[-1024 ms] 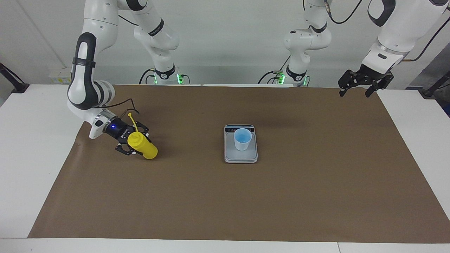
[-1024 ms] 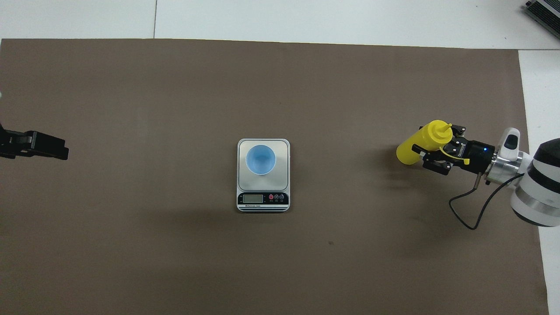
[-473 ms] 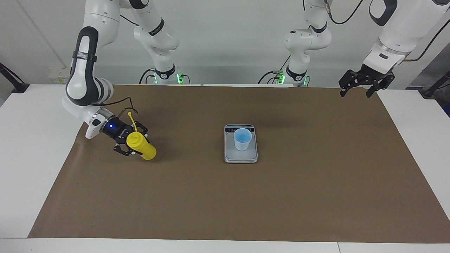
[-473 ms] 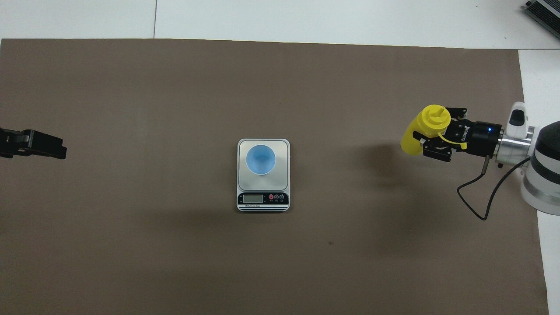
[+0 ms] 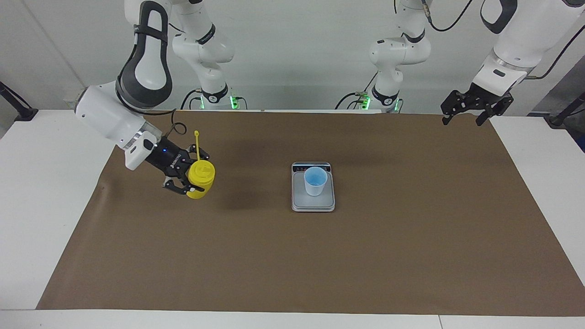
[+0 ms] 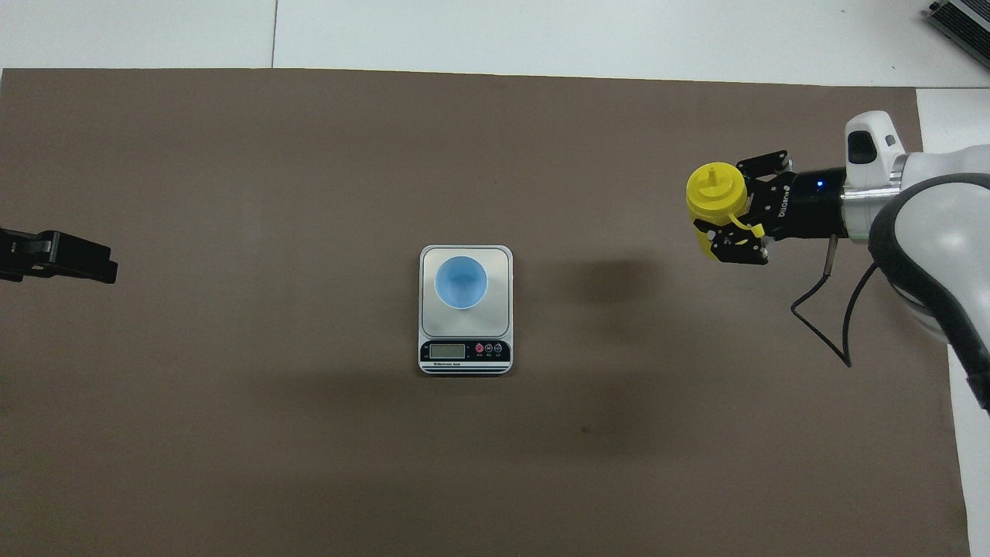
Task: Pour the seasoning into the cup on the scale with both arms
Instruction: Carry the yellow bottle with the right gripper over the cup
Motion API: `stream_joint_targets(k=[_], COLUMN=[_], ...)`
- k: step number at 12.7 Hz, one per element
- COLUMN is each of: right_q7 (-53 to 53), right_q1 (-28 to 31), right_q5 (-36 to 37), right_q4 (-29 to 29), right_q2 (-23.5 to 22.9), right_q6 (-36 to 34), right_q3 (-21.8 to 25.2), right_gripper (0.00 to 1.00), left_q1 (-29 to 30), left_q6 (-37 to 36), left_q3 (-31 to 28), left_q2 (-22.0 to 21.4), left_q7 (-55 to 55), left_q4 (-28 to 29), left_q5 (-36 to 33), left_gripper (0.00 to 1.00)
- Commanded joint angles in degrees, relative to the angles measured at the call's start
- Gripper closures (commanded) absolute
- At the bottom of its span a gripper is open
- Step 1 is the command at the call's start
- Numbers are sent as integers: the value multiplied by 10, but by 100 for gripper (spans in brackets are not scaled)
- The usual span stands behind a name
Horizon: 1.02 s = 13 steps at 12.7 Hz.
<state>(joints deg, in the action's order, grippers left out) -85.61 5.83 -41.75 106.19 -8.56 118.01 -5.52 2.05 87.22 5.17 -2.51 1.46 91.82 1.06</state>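
Yellow seasoning bottle (image 5: 200, 179) is clenched upright in the right gripper (image 5: 186, 179), above the worktop's brown mat (image 5: 292, 256) toward the right arm's end. It should travel level and high to the cup (image 5: 315, 181) on the scale (image 5: 313, 202), tipping only once the nozzle is over the rim. Left gripper (image 5: 475, 108) waits released over the mat's left end.

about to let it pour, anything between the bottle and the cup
Nothing visible. The right pincer holds the bottle up over bare mat; only mat lies between it and the cup on the scale.
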Motion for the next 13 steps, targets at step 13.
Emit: stream_joint_targets(k=[13], right_q7=[359], right_q1=[-199], right_q5=[452], right_q4=[-40], right_q2=[23], right_q6=[85], right_q3=[-7], right_gripper=[100], left_q1=[8], left_q6=[-9], left_q3=[4], left_q2=[-7], left_q7=[-5], left_q4=[2], left_q5=[7], left_gripper=[0])
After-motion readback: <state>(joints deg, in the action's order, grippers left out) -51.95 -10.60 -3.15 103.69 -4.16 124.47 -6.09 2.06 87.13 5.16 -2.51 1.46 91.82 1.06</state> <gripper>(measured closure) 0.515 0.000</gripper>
